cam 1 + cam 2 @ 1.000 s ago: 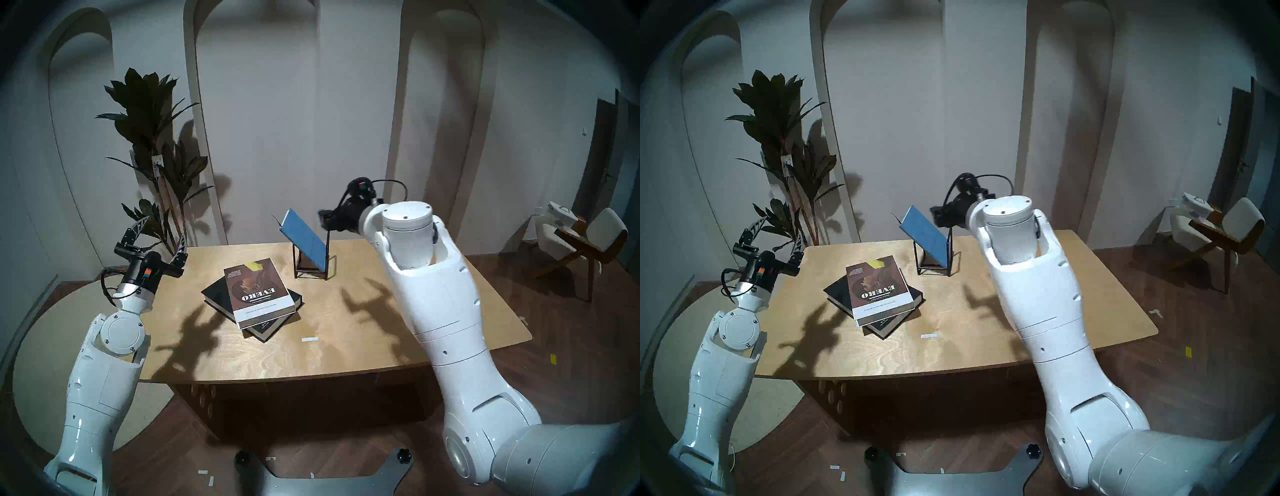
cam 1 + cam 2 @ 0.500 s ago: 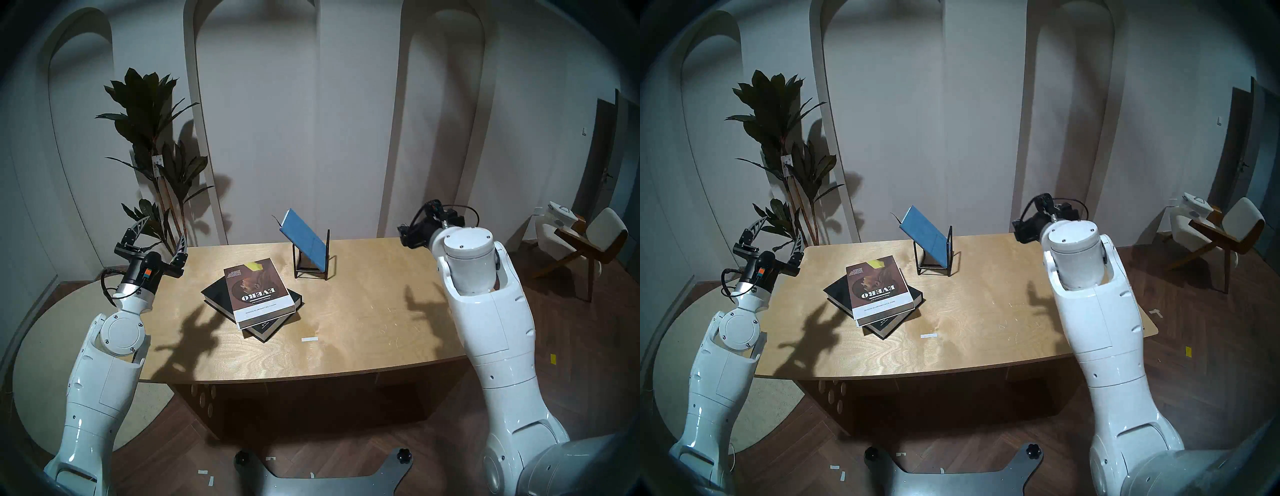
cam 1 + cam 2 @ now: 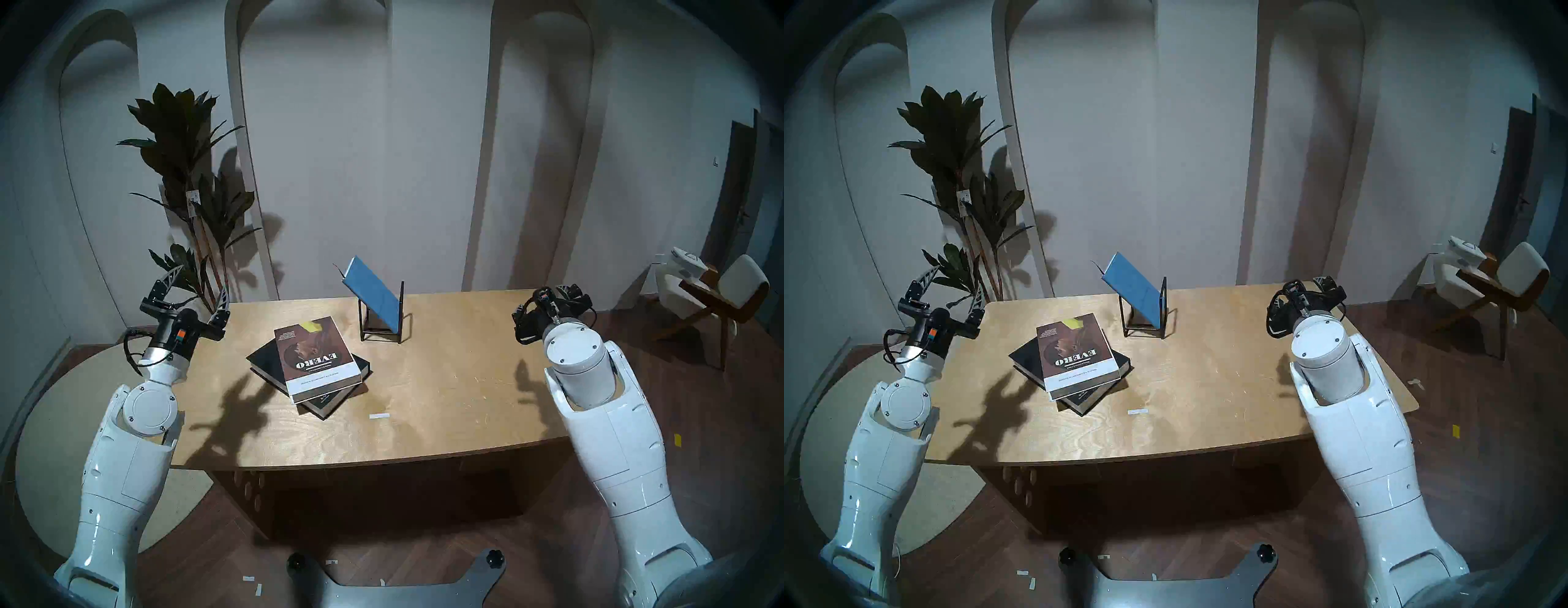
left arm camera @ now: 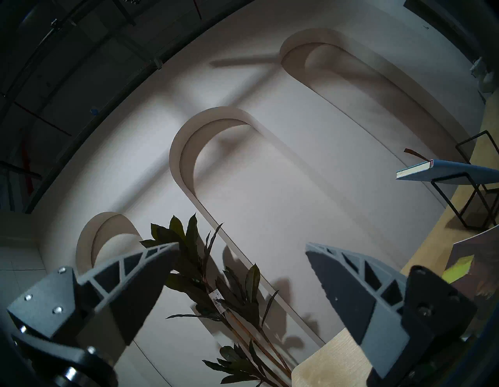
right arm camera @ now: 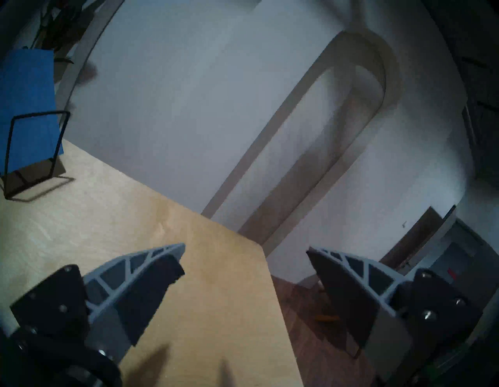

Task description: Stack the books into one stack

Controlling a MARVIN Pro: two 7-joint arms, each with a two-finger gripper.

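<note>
Blue book (image 3: 373, 293) leans in your wire rack (image 3: 384, 329); brown book (image 3: 316, 358) lies on black book (image 3: 263, 361). Left gripper (image 3: 193, 288) and right gripper (image 5: 244, 259) gape wide, holding nothing.

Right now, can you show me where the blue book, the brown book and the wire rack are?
blue book (image 3: 373, 291), head left view, middle of its cover.
brown book (image 3: 316, 358), head left view, middle of its front cover.
wire rack (image 3: 401, 312), head left view, its right upright post.
</note>
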